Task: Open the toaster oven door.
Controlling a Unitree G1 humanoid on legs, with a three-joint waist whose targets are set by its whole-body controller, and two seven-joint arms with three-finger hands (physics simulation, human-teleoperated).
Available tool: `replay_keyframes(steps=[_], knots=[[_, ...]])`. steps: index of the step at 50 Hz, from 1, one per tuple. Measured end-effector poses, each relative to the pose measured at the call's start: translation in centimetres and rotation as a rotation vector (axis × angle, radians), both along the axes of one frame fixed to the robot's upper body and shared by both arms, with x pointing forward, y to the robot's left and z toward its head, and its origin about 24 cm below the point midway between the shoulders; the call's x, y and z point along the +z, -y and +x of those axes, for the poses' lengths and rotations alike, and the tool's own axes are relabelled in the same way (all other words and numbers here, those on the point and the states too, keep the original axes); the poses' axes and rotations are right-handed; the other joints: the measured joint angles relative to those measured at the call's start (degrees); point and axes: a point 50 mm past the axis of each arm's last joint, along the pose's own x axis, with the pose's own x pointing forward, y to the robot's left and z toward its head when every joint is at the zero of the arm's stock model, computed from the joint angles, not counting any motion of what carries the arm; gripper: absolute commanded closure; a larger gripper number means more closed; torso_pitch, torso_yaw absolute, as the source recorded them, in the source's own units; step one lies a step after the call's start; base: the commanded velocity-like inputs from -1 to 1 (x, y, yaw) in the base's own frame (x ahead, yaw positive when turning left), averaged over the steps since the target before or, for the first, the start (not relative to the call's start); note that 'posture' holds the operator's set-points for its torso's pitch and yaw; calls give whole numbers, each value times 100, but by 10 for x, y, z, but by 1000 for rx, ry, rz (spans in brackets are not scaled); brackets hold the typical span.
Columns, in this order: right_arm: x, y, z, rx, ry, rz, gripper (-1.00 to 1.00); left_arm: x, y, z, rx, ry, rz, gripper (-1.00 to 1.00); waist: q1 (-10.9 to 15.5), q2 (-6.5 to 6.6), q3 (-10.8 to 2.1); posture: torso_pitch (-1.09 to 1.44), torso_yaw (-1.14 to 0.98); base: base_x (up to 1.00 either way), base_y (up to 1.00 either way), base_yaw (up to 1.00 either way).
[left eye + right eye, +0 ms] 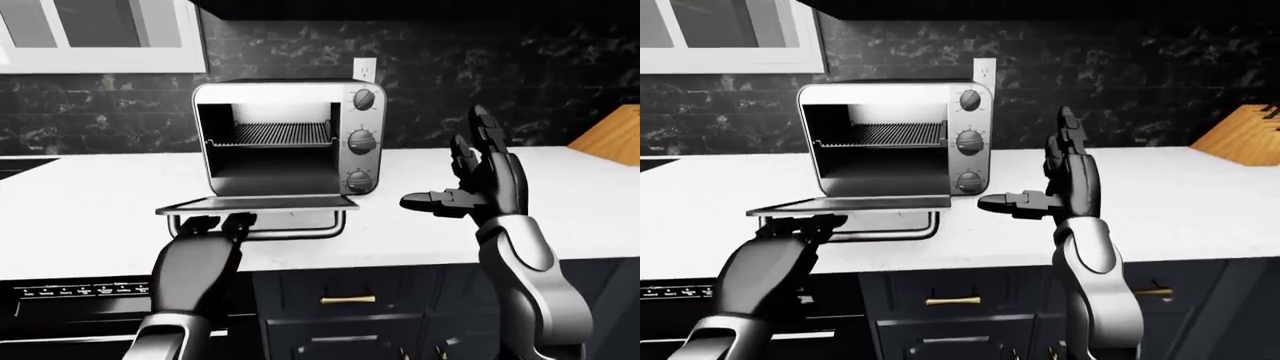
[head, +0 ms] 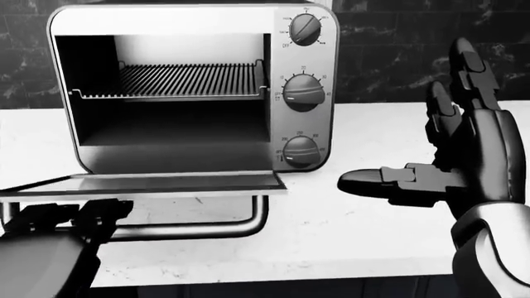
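**Door down flat, left hand at the handle**

Left-eye view: toaster oven [image 1: 285,139] sits on the white counter [image 1: 90,210] against the dark marbled wall. Door [image 1: 256,204] is dropped to roughly horizontal, cavity exposed, wire rack [image 1: 283,135] visible inside. Left hand [image 1: 205,251] is under the door's outer edge, fingers [image 1: 238,222] curled up at the handle bar [image 1: 300,234]; whether they close round it, can't tell from here. Right hand [image 1: 480,184] is raised well right of the oven, fingers spread, thumb pointing left, holding nothing.

Head view: three knobs [image 2: 303,90] stacked down the right panel. Handle bar runs below the open door; left fingertips touch its left end, grip itself hidden by the door edge.

Right-eye view: same layout; wooden knife block [image 1: 1245,135] at far right on the counter, dark cabinet [image 1: 970,315] with brass pulls below.
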Motion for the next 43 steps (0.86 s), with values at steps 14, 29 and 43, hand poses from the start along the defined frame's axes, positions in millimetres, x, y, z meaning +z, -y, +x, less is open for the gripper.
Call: replay_keyframes(steps=[14,29,43], knots=[[-1,1,-2,-3,-2,3,-100,-20,-2,-24,-8,-75,-14,-43,-31,52,16,-53,0,0,0,0],[0,0,-4,2,-1,7,-100,-11,-9,-56,32,-35,13,-41,-31,33,23,-53,0,0,0,0],[0,0,-4,2,-2,7,-100,-10,-23,-65,84,-34,10,-40,4,35,4,-53,0,0,0,0]])
